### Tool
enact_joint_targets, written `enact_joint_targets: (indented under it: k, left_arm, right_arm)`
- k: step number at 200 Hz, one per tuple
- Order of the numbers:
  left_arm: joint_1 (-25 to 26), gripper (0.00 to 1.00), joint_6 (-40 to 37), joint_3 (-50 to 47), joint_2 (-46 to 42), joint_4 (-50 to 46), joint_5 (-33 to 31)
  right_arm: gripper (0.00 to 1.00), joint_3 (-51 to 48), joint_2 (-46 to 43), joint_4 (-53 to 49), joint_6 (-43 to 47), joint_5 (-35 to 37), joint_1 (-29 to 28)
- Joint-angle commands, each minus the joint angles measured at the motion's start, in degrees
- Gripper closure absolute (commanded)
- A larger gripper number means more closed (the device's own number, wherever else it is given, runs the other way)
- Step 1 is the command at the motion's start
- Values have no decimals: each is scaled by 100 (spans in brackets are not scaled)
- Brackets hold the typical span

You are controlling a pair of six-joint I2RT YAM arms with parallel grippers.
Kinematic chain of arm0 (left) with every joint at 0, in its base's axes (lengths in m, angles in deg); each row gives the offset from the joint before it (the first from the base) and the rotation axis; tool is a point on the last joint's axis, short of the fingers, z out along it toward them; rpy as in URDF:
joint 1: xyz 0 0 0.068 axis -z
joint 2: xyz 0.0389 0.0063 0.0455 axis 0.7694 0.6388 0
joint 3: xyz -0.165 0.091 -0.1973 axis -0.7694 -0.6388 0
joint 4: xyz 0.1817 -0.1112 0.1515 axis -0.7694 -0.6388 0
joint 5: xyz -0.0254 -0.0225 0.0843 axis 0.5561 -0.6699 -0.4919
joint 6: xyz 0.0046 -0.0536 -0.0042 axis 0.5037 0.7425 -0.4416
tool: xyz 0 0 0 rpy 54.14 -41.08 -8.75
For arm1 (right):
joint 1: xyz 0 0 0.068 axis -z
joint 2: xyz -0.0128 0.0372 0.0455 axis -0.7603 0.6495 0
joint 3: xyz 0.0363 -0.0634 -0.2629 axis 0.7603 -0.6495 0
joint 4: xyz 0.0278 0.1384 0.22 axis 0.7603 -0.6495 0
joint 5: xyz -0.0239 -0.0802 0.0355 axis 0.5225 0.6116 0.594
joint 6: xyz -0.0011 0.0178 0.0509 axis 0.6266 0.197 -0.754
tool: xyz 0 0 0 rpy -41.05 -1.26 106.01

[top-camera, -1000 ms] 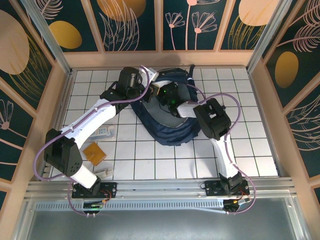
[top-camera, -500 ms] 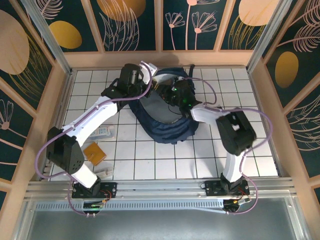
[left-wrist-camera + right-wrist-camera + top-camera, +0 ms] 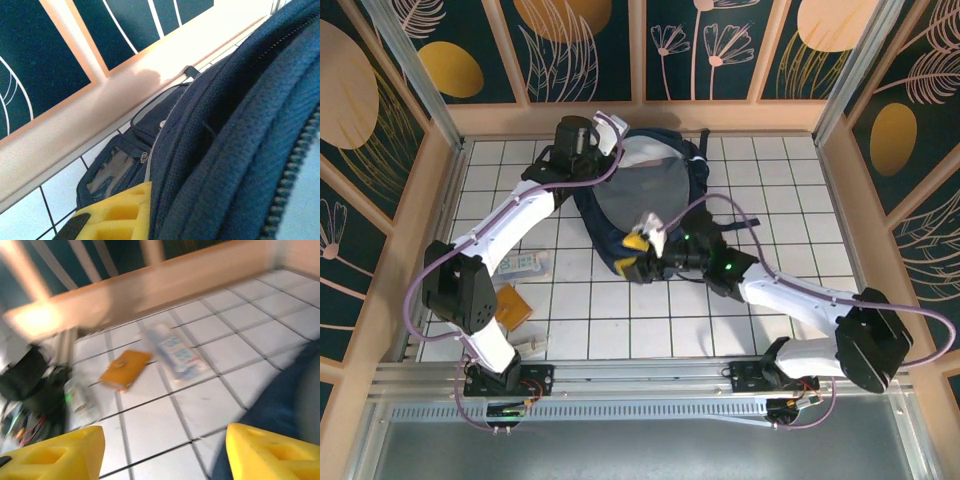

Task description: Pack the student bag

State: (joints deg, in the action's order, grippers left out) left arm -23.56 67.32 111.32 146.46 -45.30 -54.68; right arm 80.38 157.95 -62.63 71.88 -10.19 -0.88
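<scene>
The student bag [image 3: 650, 190], a large navy backpack, lies at the back middle of the table with its mouth spread open on pale grey lining. My left gripper [image 3: 582, 140] is at the bag's far left rim, shut on the fabric. In the left wrist view one yellow finger [image 3: 115, 215] presses against the padded navy edge [image 3: 225, 150]. My right gripper [image 3: 638, 255] hovers at the bag's near left edge, outside it. Its yellow fingers [image 3: 55, 455] stand wide open over bare tiles, nothing between them, with navy fabric [image 3: 280, 405] at the right.
An orange wallet [image 3: 510, 305], a white and blue packet [image 3: 525, 265] and a small white item [image 3: 525, 343] lie on the tiles at the near left. The wallet [image 3: 125, 369] and packet [image 3: 175, 352] lie ahead of the right gripper. Wooden walls enclose the table.
My right gripper came out of the bag's mouth, swung up to its near left edge and opened. My left gripper stayed shut on the rim, and the mouth now gapes wider.
</scene>
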Motion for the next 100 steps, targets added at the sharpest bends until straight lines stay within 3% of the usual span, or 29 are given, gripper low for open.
enact_joint_targets:
  k: [1, 31, 57, 68, 74, 100]
  left_arm:
    - [-148, 100, -36, -8, -123, 728, 134]
    - [-187, 100, 5, 67, -160, 450, 355]
    - [-187, 100, 16, 191, -218, 154, 552]
    - [-187, 100, -10, 174, -293, 99, 557]
    - [-187, 100, -29, 147, -338, 98, 537]
    - [-188, 100, -47, 31, -508, 116, 516]
  right_arm:
    - [30, 212, 756, -347, 2011, -283, -791]
    - [27, 1007, 2298, 616, 2051, -175, -1420]
    - [26, 1396, 3435, 2224, 1611, -606, -1206]
    - [25, 1767, 3898, 2348, 1584, -655, -1119]
    - [19, 2044, 4141, 2292, 1599, -657, -1087]
    - [18, 3144, 4914, 1611, 1785, -899, -1094]
